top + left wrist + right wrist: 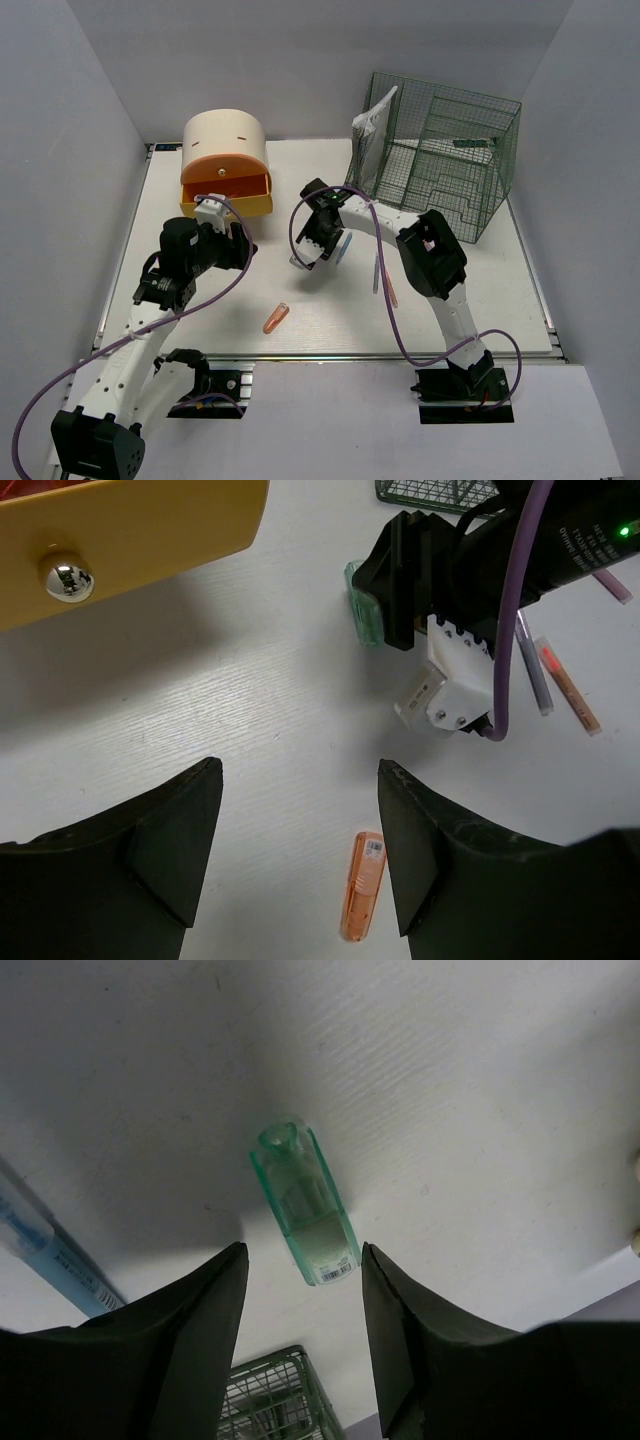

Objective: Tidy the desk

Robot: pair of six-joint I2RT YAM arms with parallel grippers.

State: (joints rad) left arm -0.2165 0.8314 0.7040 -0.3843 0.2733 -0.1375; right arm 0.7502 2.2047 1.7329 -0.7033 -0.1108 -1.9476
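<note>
Right gripper: jaws apart, straddling the near end of a green highlighter with a gap on each side; not clamped on anything. It hangs just toward 12 o'clock of the desk's middle.
Left gripper: jaws apart, nothing between them, hovering toward 10 o'clock in front of the drawer box.
Desk: flat white top, filling the workspace. I judge it rigid and fixed, something to work on and not to grip.
Green highlighter: lies flat on the desk, cap end pointing away from my fingers. I judge it light, stiff and smooth-sided, likely to slide or roll if nudged.
Hold point: across the middle of the barrel, flat faces against the pads.
Blue pen: just beside the green one, easy to snag.
Orange highlighter: 7 o'clock, near the front edge.
Two pens: 4 o'clock of centre.
Wire rack: 1 o'clock.
</note>
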